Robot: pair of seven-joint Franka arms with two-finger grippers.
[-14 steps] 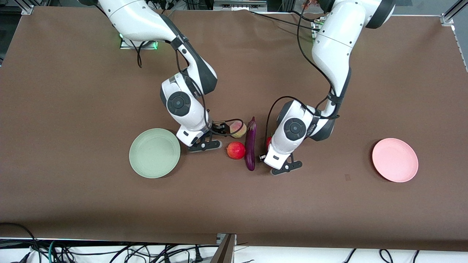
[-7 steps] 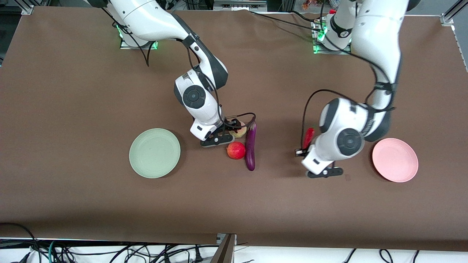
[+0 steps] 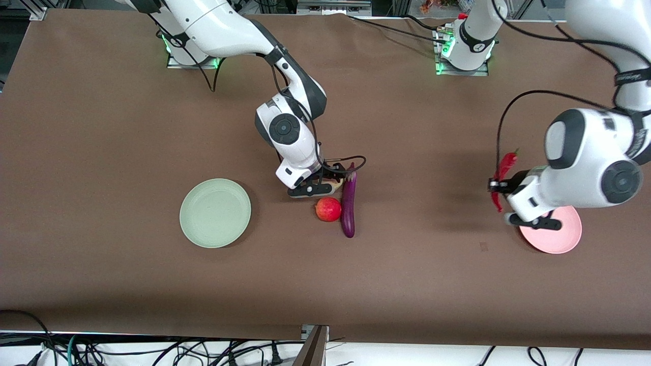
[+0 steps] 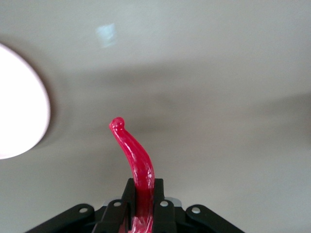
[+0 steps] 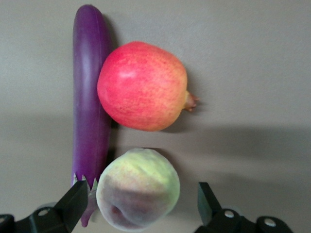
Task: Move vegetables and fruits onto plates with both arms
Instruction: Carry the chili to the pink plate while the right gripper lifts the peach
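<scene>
Carrying the thin curved red chili pepper, the left gripper pinched it over the table beside the round pink plate - ready to drop | right gripper spread wide around the pale yellow-pink peach, beside the long purple eggplant and red-orange pomegranate | round green plate waited bare | peach mostly hidden in front view.

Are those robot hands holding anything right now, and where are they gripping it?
The left end effector grips the chili near its stem end, beside the pink plate. The right end effector, open around the peach, holds nothing.
</scene>
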